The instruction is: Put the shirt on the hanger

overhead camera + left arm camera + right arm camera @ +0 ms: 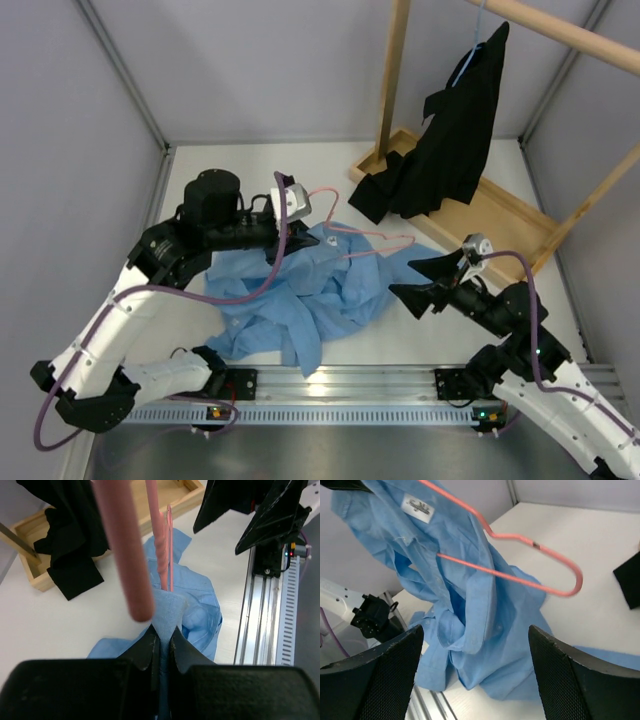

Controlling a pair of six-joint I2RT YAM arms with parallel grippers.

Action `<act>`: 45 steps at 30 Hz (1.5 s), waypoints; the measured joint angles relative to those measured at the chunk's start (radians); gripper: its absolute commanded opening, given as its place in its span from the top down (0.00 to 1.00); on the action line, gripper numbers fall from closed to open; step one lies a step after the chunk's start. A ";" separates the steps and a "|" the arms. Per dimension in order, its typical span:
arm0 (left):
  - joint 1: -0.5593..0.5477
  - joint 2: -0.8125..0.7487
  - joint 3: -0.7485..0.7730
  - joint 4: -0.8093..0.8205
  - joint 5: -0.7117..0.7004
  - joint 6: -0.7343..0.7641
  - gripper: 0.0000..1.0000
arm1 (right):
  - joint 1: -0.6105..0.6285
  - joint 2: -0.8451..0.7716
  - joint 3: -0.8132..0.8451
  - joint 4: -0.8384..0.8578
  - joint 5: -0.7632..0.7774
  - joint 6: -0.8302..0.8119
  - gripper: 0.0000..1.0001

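white table (250, 165): wrinkled blue shirt (470, 605), thin pink wire hanger (510, 536)

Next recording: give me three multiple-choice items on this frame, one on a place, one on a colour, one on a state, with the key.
1. Where is the black garment?
A. folded in a drawer
B. hanging on the wooden rack
C. over a chair

2. What colour is the hanger held up with the shirt?
A. green
B. white
C. pink

3. How is the right hand?
A. open, empty
B. shut on a sleeve
C. shut on the hanger

Key: 1 B, it hangs from the rack's rail; 2 C, the wire is pink; 3 A, its fingers stand apart with nothing between them.
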 measured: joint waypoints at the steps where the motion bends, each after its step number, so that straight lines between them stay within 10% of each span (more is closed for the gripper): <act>1: 0.001 -0.023 -0.026 0.033 -0.008 -0.024 1.00 | 0.000 0.009 0.000 -0.012 0.009 0.023 0.19; 20: 0.002 -0.178 -0.269 0.349 0.007 -0.241 1.00 | 0.000 0.343 -0.117 0.290 -0.187 0.261 0.56; 28: 0.002 -0.178 -0.271 0.365 0.004 -0.258 1.00 | 0.000 0.301 -0.143 0.322 -0.188 0.269 1.00; 45: 0.002 -0.303 -0.309 0.340 -0.113 -0.260 1.00 | -0.015 0.305 0.159 -0.085 0.224 0.211 1.00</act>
